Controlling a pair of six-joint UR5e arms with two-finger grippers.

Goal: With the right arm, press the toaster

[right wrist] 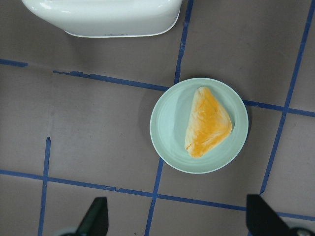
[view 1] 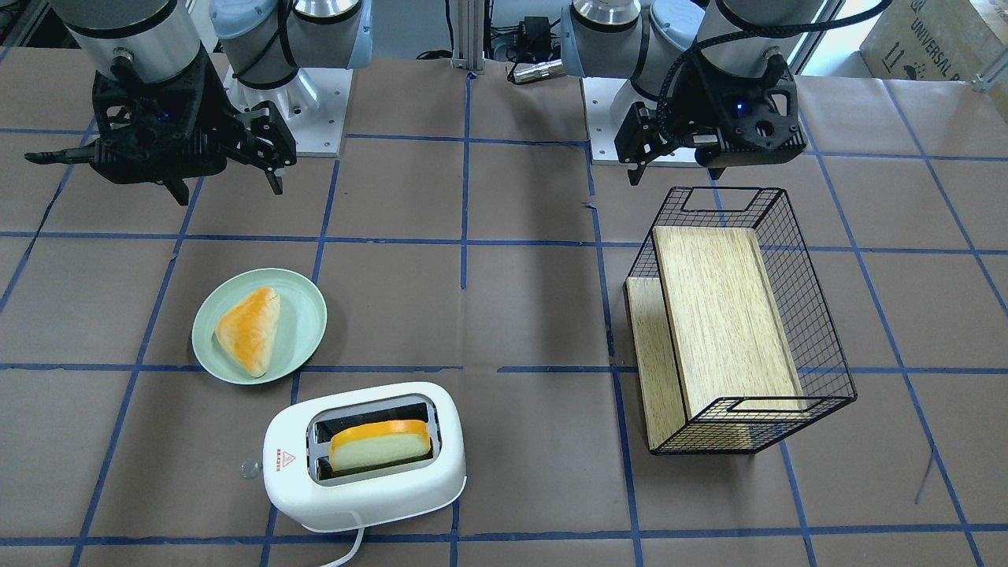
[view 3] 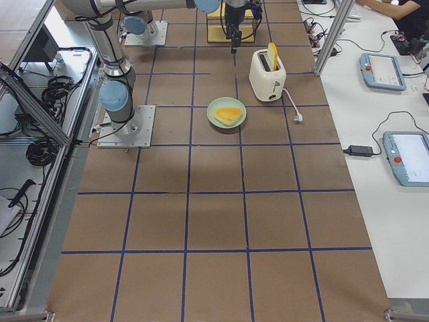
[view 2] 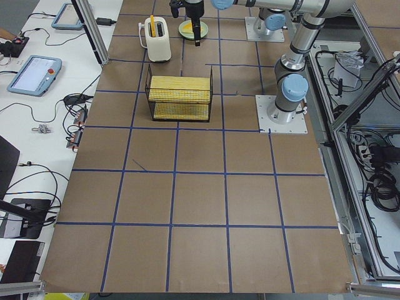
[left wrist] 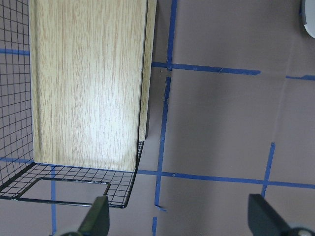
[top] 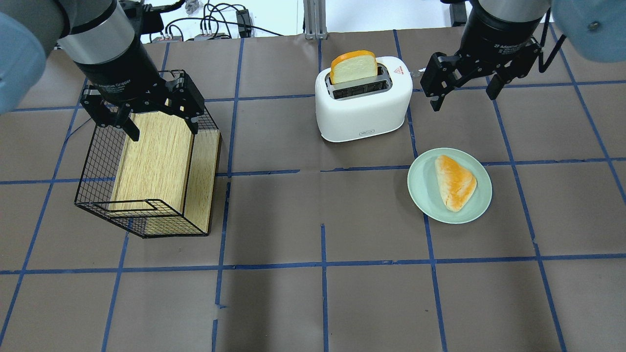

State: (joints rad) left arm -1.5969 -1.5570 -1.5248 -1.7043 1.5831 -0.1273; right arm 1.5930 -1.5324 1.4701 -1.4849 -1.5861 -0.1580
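A brown worktop (top: 313, 303) ruled into squares by blue tape fills the scene, with cables and monitors along its far edges. The toaster (top: 363, 102) stands upright on it, near the far side from the robot and a little toward the right arm's half, with a slice of bread (top: 353, 67) standing high in one slot and a white cord trailing from its base. Just beside it on the robot's side lies a pale green plate (top: 420, 193) carrying a triangular pastry (top: 455, 182).

The right gripper (top: 462, 93) hangs in the air beside the toaster, apart from it, its fingers spread and holding nothing. The left gripper (top: 159, 120) hovers over a wire basket (top: 98, 161) with a wooden insert, also spread and empty.

The toaster is judged to be a light, stiff plastic shell with a smooth, rounded and probably slippery skin, so a sideways push would likely slide or tip it. No grasp seems called for: the lever on its end face, which cannot be made out clearly here, is best pressed straight downward, so that the load goes into the worktop.
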